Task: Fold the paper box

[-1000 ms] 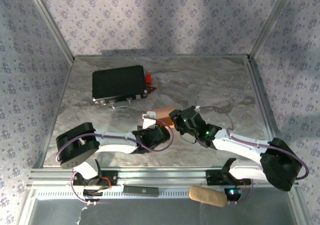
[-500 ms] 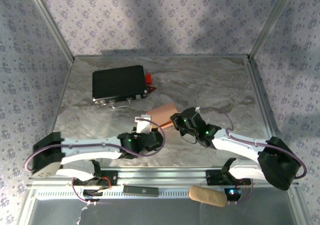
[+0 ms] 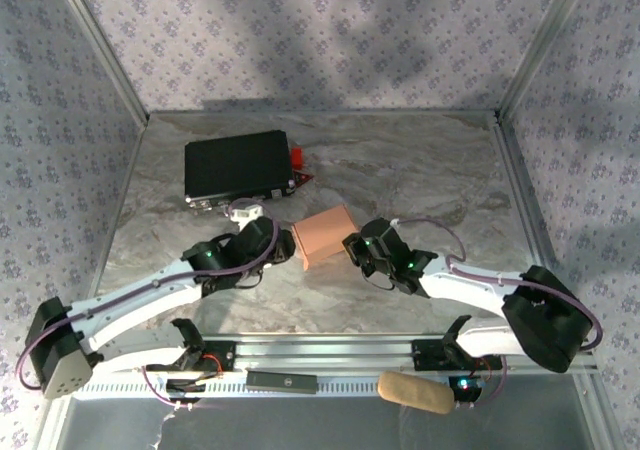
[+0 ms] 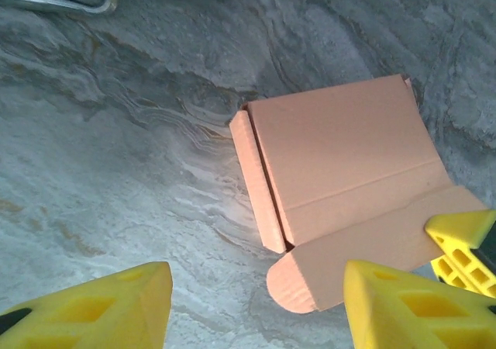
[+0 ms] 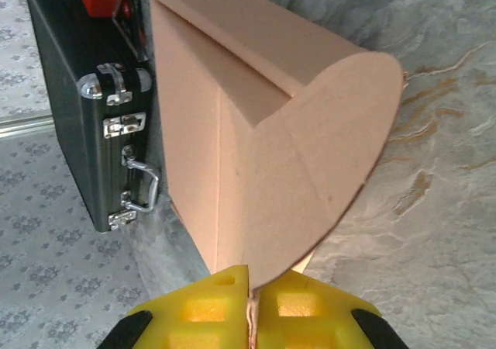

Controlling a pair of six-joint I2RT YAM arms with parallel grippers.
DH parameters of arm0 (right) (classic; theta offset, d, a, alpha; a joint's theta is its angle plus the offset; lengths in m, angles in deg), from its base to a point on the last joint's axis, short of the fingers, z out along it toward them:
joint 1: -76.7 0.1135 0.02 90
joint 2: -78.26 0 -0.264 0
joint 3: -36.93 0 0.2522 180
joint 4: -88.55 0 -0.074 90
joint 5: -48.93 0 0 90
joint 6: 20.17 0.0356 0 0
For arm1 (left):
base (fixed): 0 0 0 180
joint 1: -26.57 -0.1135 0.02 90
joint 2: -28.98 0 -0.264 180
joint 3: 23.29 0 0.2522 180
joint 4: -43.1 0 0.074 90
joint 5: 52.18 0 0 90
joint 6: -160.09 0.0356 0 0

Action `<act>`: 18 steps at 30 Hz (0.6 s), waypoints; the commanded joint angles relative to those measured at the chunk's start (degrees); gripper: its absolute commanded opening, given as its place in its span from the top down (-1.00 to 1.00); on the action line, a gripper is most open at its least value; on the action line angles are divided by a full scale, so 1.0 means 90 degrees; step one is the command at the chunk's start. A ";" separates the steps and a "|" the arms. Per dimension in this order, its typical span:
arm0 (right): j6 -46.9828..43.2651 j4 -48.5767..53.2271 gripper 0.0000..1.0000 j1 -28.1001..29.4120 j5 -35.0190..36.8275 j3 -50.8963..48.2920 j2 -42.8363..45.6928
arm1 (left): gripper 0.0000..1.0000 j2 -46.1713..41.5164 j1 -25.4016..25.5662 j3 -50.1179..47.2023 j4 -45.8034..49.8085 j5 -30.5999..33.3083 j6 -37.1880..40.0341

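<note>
**Location.** The box [image 3: 323,235] lies on the table [image 3: 430,170] about mid-way across, between the two grippers and near the case [image 3: 238,165] without touching it. It is partly formed. The left wrist view shows a flat top panel with one crease across it, and a narrow side strip [image 4: 252,182] folded down along its left edge.

**Right gripper** [image 5: 248,287]. The fingers are pressed together on the lower edge of the rounded flap [image 5: 325,132], with cardboard visible in the seam between them. The flap stands out from the body and is not tucked in.

**Left gripper** [image 4: 256,281]. The fingers are spread wide and hold nothing. It sits just beside the box's left side and touches no cardboard.

**Assessment.** The step in hand appears to be turning the rounded flap over and tucking it in.

**Recommendation.**
- Brace the body with the left gripper first, against the side strip or down on the top panel. The box is light and will likely slide or lift when pulled.
- Swing the flap about its own crease, not across the table.
- Keep the pinch near the flap's edge so that the fingers clear the slot.
- Thin card buckles under force, so move slowly and let the crease guide the fold.
</note>
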 commanded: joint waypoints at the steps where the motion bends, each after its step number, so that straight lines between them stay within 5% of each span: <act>1: -0.0169 0.0149 0.81 -0.0045 -0.0115 -0.0140 -0.0184 | -0.17 0.0432 -0.0223 -0.0116 -0.0705 -0.1024 0.0268; 11: -0.0117 0.0348 0.66 -0.0183 -0.0301 -0.0199 -0.0405 | -0.05 0.1531 -0.0529 0.0181 -0.1067 -0.1349 0.0580; 18: -0.0654 0.1820 0.01 -0.0082 0.0086 0.0158 0.0697 | -0.01 0.1932 -0.0876 0.0151 -0.1237 -0.1657 0.0870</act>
